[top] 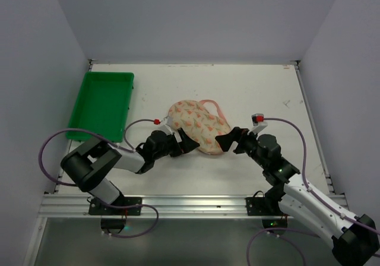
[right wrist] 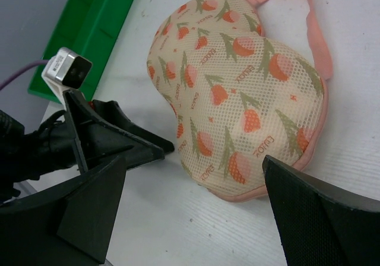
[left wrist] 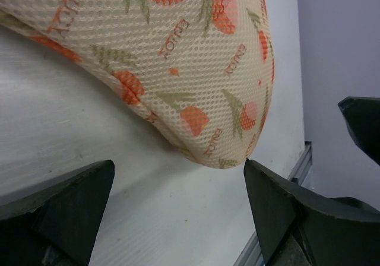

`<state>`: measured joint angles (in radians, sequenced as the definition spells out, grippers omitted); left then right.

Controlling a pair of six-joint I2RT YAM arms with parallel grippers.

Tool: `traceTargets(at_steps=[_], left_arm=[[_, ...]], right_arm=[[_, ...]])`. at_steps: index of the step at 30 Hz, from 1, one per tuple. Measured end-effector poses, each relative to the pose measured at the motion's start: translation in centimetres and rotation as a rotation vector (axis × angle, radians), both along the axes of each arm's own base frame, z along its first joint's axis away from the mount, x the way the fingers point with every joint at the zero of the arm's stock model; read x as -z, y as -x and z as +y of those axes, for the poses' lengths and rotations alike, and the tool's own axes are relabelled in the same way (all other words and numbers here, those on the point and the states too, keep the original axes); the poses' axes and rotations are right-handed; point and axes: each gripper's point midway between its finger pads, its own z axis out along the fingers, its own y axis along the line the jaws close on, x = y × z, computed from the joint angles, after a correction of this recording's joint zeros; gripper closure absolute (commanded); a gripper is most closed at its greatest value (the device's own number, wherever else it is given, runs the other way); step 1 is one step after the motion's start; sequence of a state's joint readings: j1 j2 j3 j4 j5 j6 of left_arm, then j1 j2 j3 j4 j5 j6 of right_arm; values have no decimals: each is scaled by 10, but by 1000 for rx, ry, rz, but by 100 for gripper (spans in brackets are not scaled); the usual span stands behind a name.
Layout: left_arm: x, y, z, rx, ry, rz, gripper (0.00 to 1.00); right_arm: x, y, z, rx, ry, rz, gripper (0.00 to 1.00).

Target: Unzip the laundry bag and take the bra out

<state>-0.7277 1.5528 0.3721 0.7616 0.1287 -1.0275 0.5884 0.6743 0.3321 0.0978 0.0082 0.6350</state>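
Left fingers (left wrist: 59, 212) spread wide, gripping nothing. The rounded near end of the laundry bag (left wrist: 178, 58) sits just ahead of the gap between them. One tip lies close beside the bag's lower-left edge; I cannot tell whether it touches.

Right fingers (right wrist: 320, 218) also parted and empty, aimed at the bag's lower-right side, near it but apart.

The left fingers are low over the surface (top: 261, 94), the right ones higher, facing each other across the bag's near end.

Left arm (top: 95, 165) - elbow folded back toward the near-left corner, forearm reaching right, close to the surface. Right arm (top: 297, 189) - stretched on a diagonal from the near-right base up and left.

Bag lies flat mid-surface, printed side up, with pink edging along its right rim. Its pink loop (right wrist: 317, 40) trails off the far side. Green tray (top: 101, 105) stands well apart at far left.
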Motion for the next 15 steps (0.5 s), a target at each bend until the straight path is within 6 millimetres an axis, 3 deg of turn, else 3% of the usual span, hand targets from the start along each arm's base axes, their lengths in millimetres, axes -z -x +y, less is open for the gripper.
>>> traceTargets(at_steps=[15], left_arm=[[10, 8, -28, -31, 141, 87, 27]], right_arm=[[1, 0, 0, -1, -6, -8, 1]])
